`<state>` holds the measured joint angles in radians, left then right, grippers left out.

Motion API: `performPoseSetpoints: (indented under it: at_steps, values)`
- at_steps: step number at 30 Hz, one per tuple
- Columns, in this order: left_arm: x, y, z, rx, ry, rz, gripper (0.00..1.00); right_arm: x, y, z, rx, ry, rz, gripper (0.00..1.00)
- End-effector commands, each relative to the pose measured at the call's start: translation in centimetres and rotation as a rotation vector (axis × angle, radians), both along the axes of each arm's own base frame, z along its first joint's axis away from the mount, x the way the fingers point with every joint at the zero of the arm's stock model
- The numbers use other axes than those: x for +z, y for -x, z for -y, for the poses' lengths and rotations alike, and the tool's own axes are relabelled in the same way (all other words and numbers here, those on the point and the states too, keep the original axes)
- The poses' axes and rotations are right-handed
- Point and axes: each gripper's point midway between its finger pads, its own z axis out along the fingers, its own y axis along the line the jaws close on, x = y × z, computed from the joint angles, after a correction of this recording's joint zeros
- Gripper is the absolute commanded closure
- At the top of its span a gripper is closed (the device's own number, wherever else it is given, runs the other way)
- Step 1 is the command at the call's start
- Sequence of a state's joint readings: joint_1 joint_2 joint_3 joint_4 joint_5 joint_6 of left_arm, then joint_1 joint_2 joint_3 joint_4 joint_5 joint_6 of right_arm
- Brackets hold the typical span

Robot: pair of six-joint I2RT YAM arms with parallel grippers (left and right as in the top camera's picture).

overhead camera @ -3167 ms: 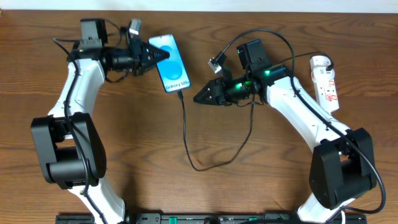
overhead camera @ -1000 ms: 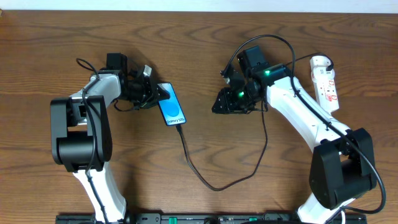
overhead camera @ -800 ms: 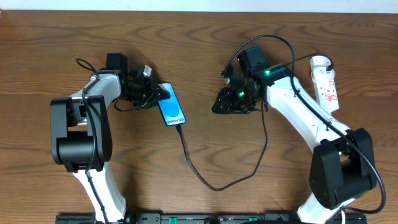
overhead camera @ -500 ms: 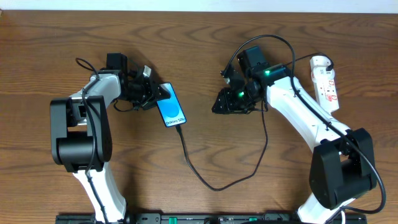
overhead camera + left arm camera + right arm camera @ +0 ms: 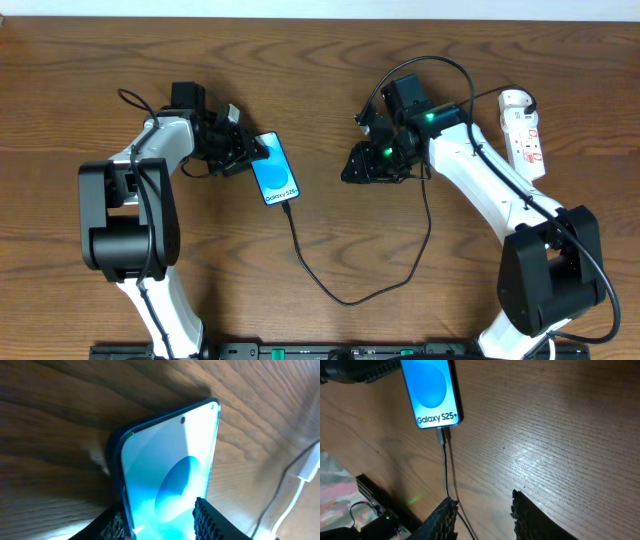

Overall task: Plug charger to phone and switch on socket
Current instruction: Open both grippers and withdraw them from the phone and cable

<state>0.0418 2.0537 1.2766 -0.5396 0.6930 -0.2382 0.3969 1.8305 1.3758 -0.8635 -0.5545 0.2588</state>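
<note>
- On one wooden table (image 5: 320, 80) we count two arms, one socket (image 5: 524, 135) at far right, one phone (image 5: 274, 170) and one charger (image 5: 443, 455).
- Only the overhead view shows the socket; it and the right wrist view show the charger's tip meeting the phone's bottom edge.
- Left pincer (image 5: 247, 153) stands parted astride the phone's top end, hiding its corner; whether it grips, we cannot tell.
- Right pincer (image 5: 350, 170) is partly open and empty, apart from the phone.

Charger (image 5: 298, 243) tip at phone (image 5: 275, 168) base

A robotics lab — two white-and-black arms (image 5: 480, 190) at a wooden table (image 5: 60, 100).
</note>
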Motion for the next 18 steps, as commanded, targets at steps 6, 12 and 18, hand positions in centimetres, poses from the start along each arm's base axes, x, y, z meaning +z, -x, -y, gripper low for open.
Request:
performPoseSetpoints:
  at_steps: [6, 12, 18]
  values:
    - [-3.9, 1.3, -3.7, 0.028, -0.235, -0.079, 0.56, 0.4, -0.3, 0.0, 0.021, -0.002, 0.027, 0.64]
    - [-3.6, 1.1, -4.5, 0.038, -0.283, -0.066, 0.55, 0.4, -0.3, 0.0, 0.021, -0.002, 0.027, 0.65]
    - [3.8, -0.8, -4.6, 0.068, -0.285, 0.093, 0.48, 0.6, -0.9, 0.3, 0.011, -0.009, 0.047, 0.64]
